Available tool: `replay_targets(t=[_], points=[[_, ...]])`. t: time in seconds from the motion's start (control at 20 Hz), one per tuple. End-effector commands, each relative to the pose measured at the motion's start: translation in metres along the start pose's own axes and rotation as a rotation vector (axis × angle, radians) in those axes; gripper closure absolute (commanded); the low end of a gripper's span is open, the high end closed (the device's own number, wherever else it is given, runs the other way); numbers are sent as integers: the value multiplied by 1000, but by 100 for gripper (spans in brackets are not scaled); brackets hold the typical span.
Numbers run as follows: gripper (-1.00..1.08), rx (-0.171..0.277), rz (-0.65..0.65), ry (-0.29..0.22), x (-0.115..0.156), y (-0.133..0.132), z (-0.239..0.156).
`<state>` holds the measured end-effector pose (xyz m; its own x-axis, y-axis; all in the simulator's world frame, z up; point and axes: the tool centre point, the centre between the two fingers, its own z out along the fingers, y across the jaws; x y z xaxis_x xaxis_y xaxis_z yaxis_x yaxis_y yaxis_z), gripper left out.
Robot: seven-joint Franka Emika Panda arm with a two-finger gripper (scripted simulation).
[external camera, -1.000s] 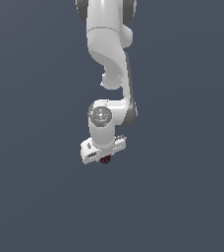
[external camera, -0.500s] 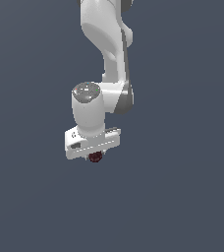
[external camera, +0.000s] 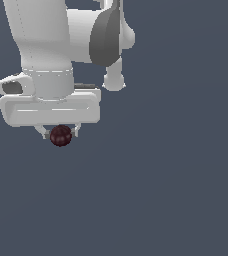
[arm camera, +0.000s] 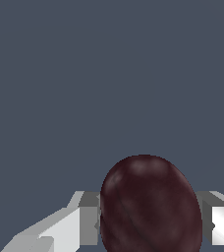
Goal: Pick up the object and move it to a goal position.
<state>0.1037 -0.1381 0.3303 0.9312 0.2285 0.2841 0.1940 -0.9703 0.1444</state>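
The dark maroon ball [arm camera: 151,206] sits pinched between the two white fingers [arm camera: 82,219], one pressed against each of its sides. Beyond it, the ball [external camera: 60,135] hangs under the white gripper [external camera: 60,134], against plain grey.

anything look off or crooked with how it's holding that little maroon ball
Nothing stands out. The maroon ball sits between the fingers of the gripper, roughly centred under the white hand, with a finger on each side in the wrist view. No damage or slip shows; only plain grey background lies around it.
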Motion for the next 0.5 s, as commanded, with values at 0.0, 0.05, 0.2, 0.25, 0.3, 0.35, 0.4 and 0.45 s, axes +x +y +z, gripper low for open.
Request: replay_targets(t=[0.0, 0.05, 0.2, 0.25, 0.3, 0.35, 0.4, 0.45], points=[[108, -27, 30, 42, 10, 22, -45], [108, -37, 41, 57, 13, 30, -61], [108, -63, 69, 97, 20, 50, -103], [108, -70, 77, 108, 21, 56, -116], [108, -77, 84, 118, 23, 61, -126], [108, -82, 91, 127, 24, 65, -136], [108, -87, 96, 134, 24, 69, -144], [108, -92, 101, 141, 25, 72, -152]])
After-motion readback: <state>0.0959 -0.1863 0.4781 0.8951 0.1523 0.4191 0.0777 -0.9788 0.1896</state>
